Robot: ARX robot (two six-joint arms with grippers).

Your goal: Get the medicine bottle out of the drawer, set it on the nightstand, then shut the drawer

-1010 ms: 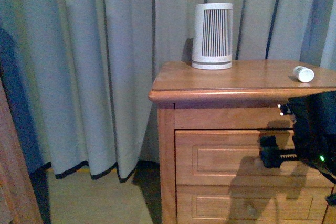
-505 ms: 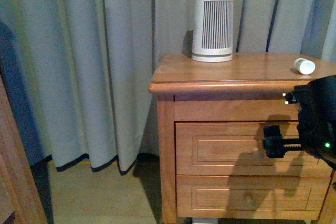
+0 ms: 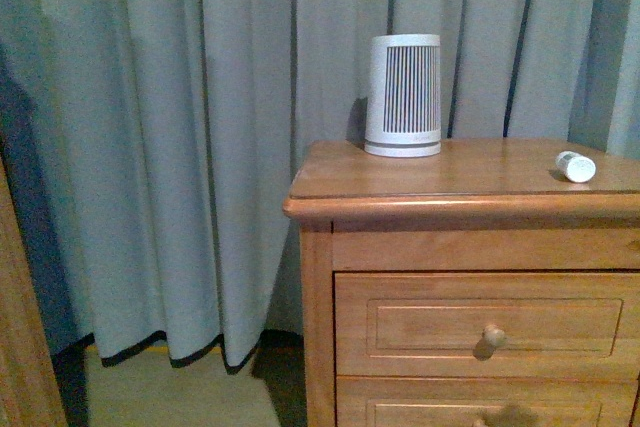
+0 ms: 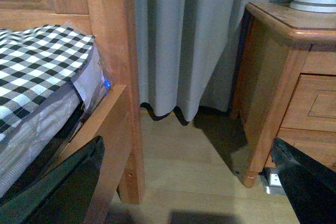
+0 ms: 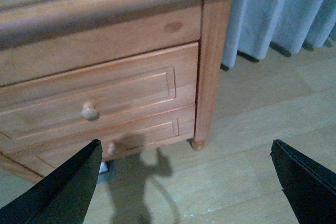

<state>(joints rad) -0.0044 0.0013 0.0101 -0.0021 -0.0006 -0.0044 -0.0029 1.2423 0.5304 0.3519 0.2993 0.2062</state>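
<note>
Left gripper [image 4: 186, 182] jaws spread wide near the nightstand [image 4: 278, 77], right gripper [image 5: 186, 182] jaws spread wide before it

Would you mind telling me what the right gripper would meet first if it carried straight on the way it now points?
Probably the wooden floor beside the nightstand. The right gripper is open, aimed past the corner leg; depth is unclear.
</note>
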